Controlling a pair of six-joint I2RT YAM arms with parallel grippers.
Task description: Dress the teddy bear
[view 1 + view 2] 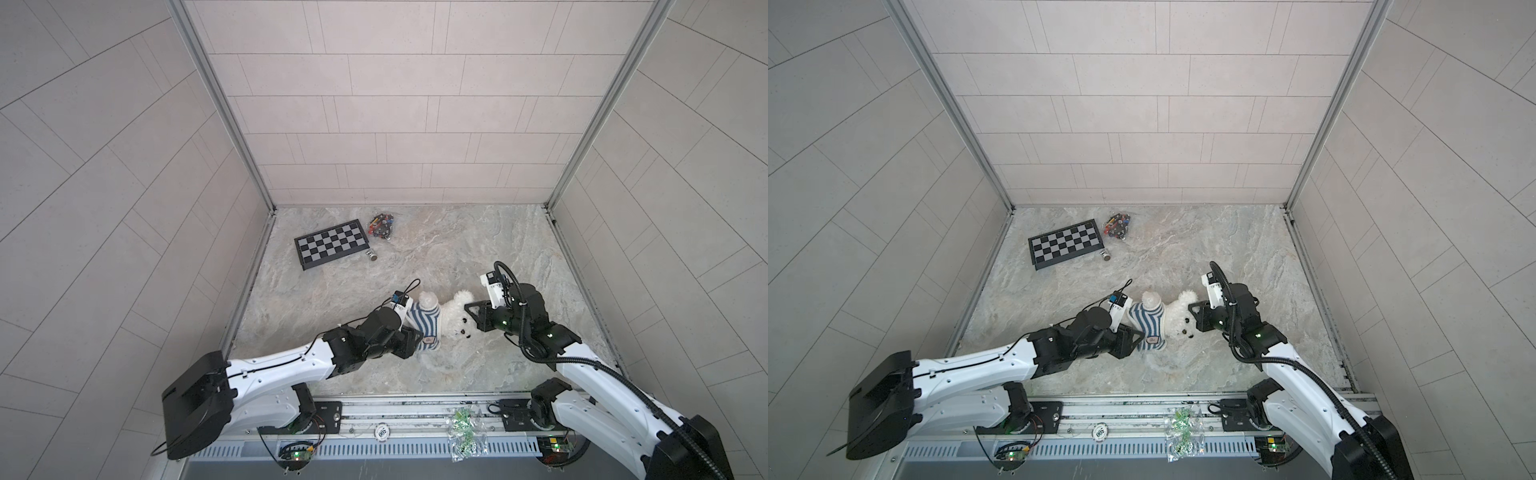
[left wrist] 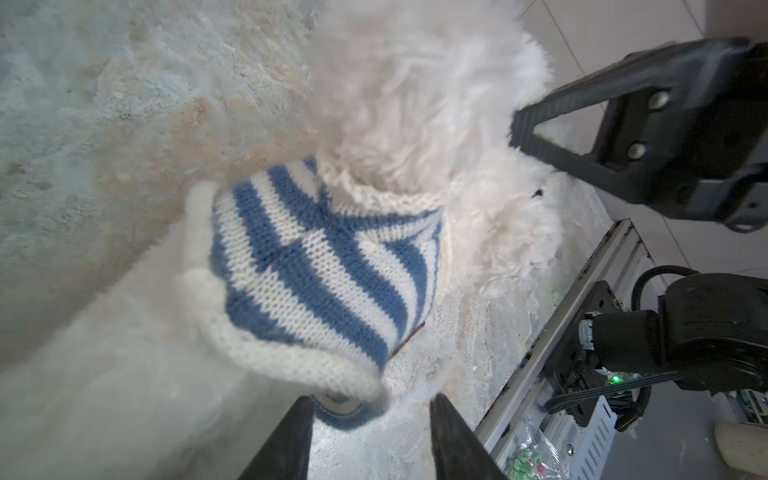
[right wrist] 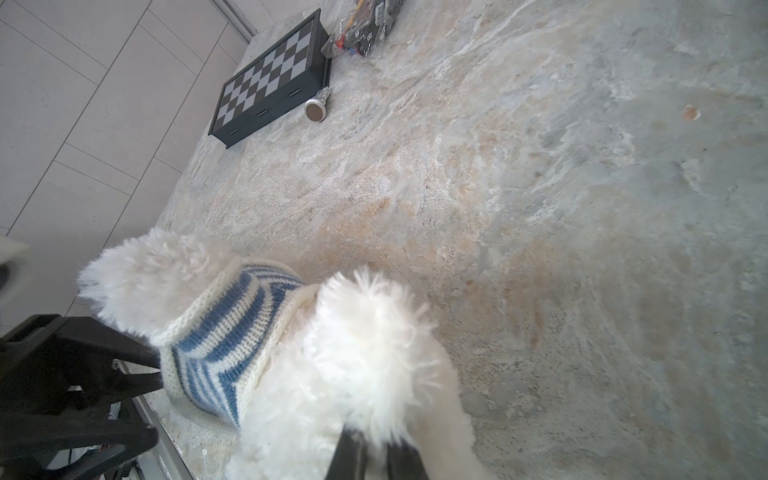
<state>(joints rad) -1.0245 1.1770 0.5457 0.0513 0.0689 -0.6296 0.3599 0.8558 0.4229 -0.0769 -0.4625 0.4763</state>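
We find the teddy bear [image 1: 455, 320] lying on the marble-patterned tabletop [image 1: 457, 249] near its front edge, between the two arms, with a knitted blue-and-white striped sweater [image 1: 424, 322] around its body and a fluffy limb poking from one ribbed cream opening. The left gripper [image 2: 370, 399] sits at the sweater's lower hem with its jaws apart, gripping nothing. The right gripper [image 3: 372, 440] has its jaws together on a tuft of the bear's long white fur at the head end. Well behind, toward the back left, rest a black folding chessboard [image 1: 332, 245] with grey and black squares, a clear bag of small mixed parts [image 1: 382, 226] touching its corner, and a short metal cylinder [image 1: 372, 255] on its side just beside the board. None of these obstructs either arm. On the front rail lie a clear bag of green pieces [image 1: 465, 432] and a round token [image 1: 381, 432] marked "500". The sweater's chest badge [image 1: 428, 340] is too small to read.
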